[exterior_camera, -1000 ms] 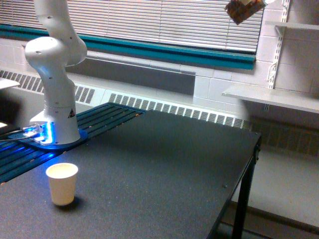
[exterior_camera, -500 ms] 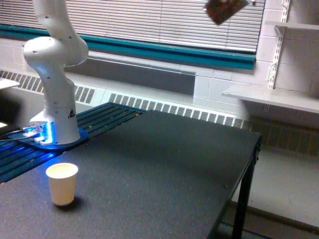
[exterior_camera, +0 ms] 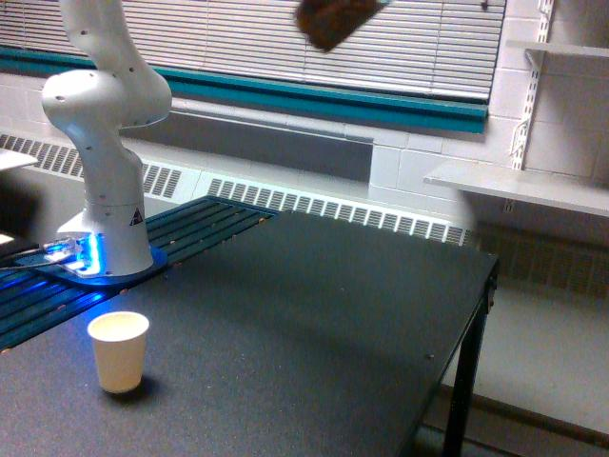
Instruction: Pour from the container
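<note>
Nearest, at 8 o'clock, 1 paper cup (exterior_camera: pixel 119 350) stands on the dark table (exterior_camera: pixel 314 324) with bare tabletop around it, the table edge falling away at 4 o'clock; far off at 12 o'clock the container (exterior_camera: pixel 331 19), blurred and brown-filled, hangs high and tilted, apparently in the carry step and needing to travel down over the cup before pouring, its gripper out of view.

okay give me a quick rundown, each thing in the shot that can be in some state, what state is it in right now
container: in the air at the top edge, tilted, blurred, brown bits inside.
paper cup: upright on the table, open top, contents not visible.
window blinds: lowered, slats shut.
robot base: blue light on.
gripper: out of frame, jaws not visible.
</note>
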Tool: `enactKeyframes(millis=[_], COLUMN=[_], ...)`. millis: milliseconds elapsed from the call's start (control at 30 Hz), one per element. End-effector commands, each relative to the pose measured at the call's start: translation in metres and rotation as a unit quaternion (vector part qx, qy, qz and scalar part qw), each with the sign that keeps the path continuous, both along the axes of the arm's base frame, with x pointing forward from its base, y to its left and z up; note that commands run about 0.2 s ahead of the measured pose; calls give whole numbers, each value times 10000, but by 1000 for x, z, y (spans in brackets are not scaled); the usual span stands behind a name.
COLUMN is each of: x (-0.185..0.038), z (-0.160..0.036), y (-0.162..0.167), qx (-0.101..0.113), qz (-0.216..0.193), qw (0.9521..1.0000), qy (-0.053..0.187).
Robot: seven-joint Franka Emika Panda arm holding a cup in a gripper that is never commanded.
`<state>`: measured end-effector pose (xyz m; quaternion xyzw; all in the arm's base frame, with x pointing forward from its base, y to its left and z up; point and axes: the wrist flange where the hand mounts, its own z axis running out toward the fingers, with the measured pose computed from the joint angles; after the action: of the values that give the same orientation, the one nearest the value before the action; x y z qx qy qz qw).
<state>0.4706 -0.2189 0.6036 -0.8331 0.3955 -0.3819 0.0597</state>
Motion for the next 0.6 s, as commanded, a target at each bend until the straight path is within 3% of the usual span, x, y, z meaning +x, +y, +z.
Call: enactKeyframes(millis=[33,400,600], x=[-36,-99,-130], z=[-13,-50,-74], y=[-37,-80,-88], qx=[-431,-585,-540], qz=[106,-179,-292], qw=[9989,9973,9968], qy=[165,395,514])
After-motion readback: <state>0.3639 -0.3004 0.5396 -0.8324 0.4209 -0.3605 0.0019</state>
